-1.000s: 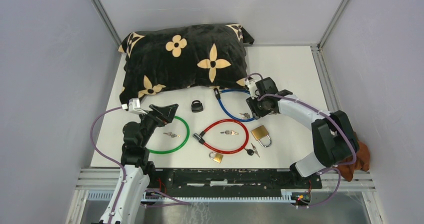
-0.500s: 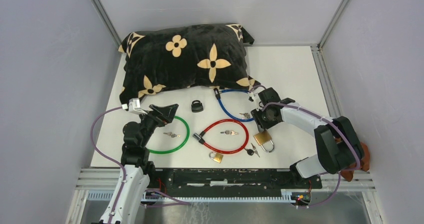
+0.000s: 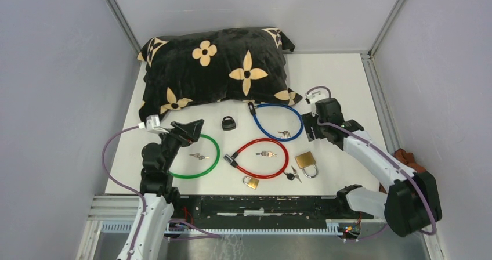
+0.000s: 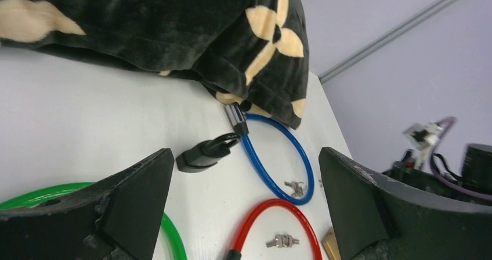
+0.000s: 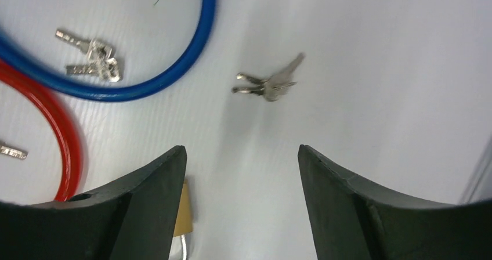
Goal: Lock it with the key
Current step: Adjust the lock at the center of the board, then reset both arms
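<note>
Lying flat on the white desk (image 5: 377, 68), a small bunch of silver keys (image 5: 268, 86) is resting just outside the blue cable lock (image 5: 200, 45), apart from it. The right hand (image 5: 242, 150) is hovering over this bunch with its two fingers spread wide and nothing between them. The keys are showing in the gap, a little beyond the fingertips.

Nearer the arm bases, the large brass padlock (image 3: 306, 162) is lying on its side just beside the red cable lock (image 3: 259, 158), its shackle pointing toward the near edge. Whether that shackle is latched I cannot tell.

More keys are lying about: the blue loop's keys (image 3: 284, 134), the red loop's keys (image 3: 266, 154) and the green loop's keys (image 3: 199, 156), each set inside its own ring. The black-headed keys (image 3: 292, 175) are sitting between the red cable and the large padlock. A small brass padlock (image 3: 250, 182) is lying just on the near side of the red ring.

The left hand (image 3: 190, 131) is hanging over the far arc of the green cable lock (image 3: 216, 155), fingers spread wide and gripping nothing. Beyond it a black padlock (image 3: 228, 122) is lying near the flowered black pillow (image 3: 214, 68), whose front edge is touching the blue cable's lock head.
</note>
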`<state>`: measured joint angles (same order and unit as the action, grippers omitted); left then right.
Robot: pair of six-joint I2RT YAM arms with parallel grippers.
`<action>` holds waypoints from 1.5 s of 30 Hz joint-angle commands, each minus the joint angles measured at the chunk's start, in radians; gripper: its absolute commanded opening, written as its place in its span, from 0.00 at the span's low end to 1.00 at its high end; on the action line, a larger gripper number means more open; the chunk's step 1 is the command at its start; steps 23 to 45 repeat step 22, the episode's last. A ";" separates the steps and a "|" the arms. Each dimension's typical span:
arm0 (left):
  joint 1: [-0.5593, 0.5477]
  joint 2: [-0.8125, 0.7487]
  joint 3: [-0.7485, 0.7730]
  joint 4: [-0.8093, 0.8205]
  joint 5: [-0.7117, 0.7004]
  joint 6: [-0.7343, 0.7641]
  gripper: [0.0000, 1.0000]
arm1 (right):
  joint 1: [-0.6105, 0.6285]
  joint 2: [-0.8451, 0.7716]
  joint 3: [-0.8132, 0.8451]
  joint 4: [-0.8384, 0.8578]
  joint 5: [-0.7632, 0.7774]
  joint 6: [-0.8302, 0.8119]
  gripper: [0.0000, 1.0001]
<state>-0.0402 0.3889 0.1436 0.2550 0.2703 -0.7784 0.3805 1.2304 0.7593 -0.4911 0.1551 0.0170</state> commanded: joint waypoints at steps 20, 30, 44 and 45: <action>0.132 -0.041 0.061 -0.195 -0.305 0.172 1.00 | -0.017 -0.239 -0.199 0.330 0.293 0.032 0.91; 0.132 -0.039 0.060 -0.191 -0.298 0.170 1.00 | -0.016 -0.243 -0.203 0.329 0.300 0.031 0.90; 0.132 -0.039 0.060 -0.191 -0.298 0.170 1.00 | -0.016 -0.243 -0.203 0.329 0.300 0.031 0.90; 0.132 -0.039 0.060 -0.191 -0.298 0.170 1.00 | -0.016 -0.243 -0.203 0.329 0.300 0.031 0.90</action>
